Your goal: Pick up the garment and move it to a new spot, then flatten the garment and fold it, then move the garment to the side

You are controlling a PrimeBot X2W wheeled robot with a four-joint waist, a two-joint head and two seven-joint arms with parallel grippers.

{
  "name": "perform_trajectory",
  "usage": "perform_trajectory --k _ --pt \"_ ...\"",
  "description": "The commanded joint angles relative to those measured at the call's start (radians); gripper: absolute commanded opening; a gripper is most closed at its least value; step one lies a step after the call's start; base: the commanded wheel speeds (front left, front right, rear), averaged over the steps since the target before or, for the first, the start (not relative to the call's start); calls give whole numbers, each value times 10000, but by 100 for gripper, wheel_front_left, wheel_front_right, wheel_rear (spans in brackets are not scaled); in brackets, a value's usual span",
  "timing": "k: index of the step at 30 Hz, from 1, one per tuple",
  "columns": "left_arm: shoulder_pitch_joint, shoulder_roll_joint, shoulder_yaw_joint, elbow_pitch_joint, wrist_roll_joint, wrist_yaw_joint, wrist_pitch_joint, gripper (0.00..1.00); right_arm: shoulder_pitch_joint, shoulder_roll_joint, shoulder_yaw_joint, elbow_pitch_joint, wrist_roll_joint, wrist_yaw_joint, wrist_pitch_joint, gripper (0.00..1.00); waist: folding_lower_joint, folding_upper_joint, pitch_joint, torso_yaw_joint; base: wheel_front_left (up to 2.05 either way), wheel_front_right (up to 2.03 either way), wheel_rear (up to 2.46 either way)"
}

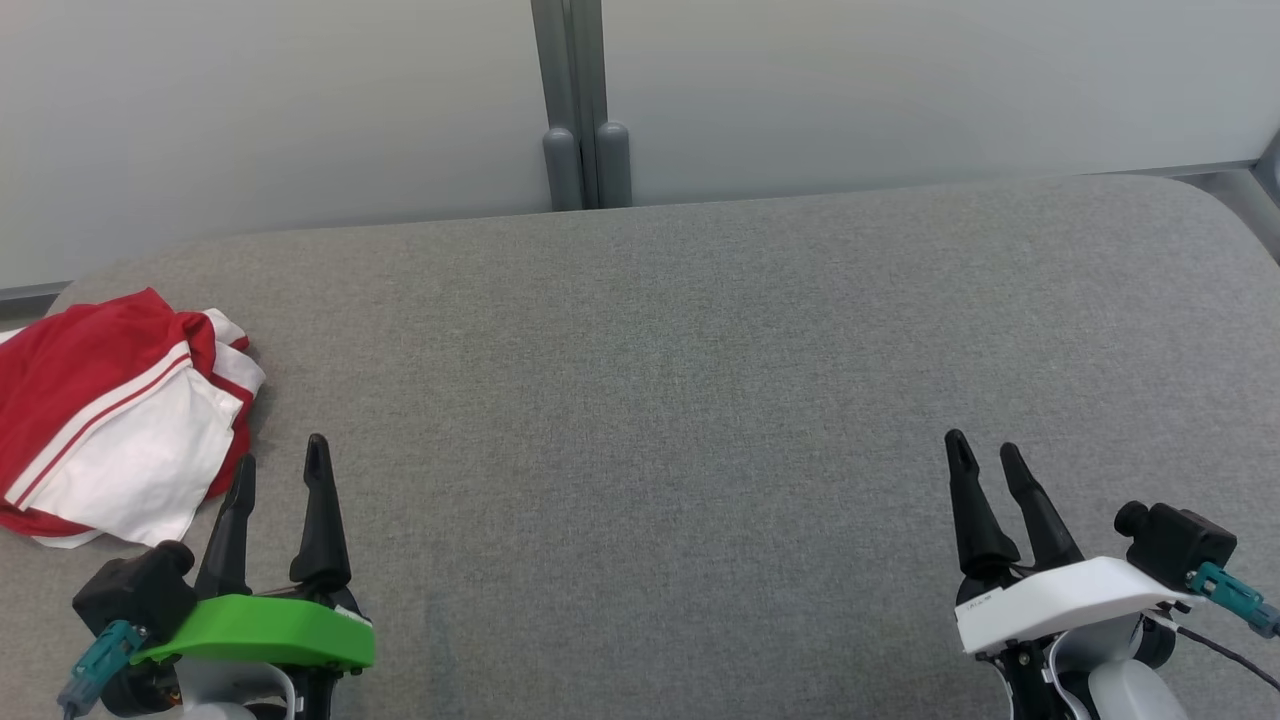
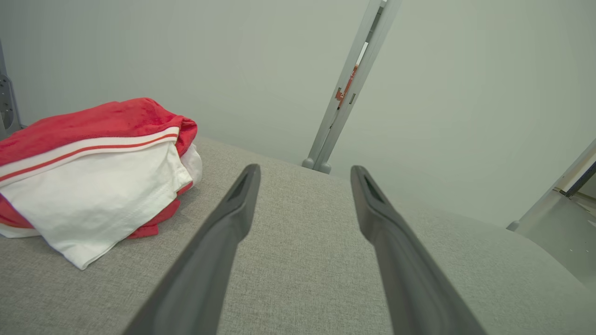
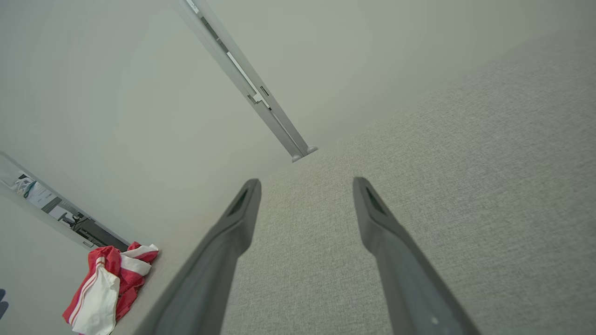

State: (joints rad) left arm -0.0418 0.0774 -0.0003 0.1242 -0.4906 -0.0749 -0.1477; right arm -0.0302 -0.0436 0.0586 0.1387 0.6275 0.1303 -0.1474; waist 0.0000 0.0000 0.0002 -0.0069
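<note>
Fingers of the left gripper [image 1: 281,452] are held parted and empty, pointed forward and well above the grey padded surface [image 1: 700,400], with the bunched red-and-white garment [image 1: 120,420] lying just beside them to the left, untouched. The right gripper [image 1: 984,442] is likewise held parted with nothing gripped, its fingers leaned slightly leftward, and the garment is seen well apart, far to its left.

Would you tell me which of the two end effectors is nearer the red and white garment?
The left end effector, with the green housing: the garment lies just beside it, while the white-housed right end effector is far away.
</note>
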Motion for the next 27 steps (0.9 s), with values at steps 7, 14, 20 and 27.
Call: perform_trajectory --k 7,14,20,27 --pt "28 138 -34 -118 779 -51 -255 100 10 -61 23 -154 -920 5 -255 100 0 0 -15 6 0 0 0" --pt "70 163 -1 -27 1405 -75 -416 100 66 -67 1 -202 -1656 4 -430 100 0 0 -46 -3 0 0 0" --pt "166 146 -33 56 1908 -78 -551 100 124 -70 56 -252 -2219 4 -553 100 0 0 -84 -13 0 0 0" --pt "176 167 39 263 2434 -67 -693 100 172 -76 115 -332 -2869 5 -702 100 0 0 -147 7 0 0 0"
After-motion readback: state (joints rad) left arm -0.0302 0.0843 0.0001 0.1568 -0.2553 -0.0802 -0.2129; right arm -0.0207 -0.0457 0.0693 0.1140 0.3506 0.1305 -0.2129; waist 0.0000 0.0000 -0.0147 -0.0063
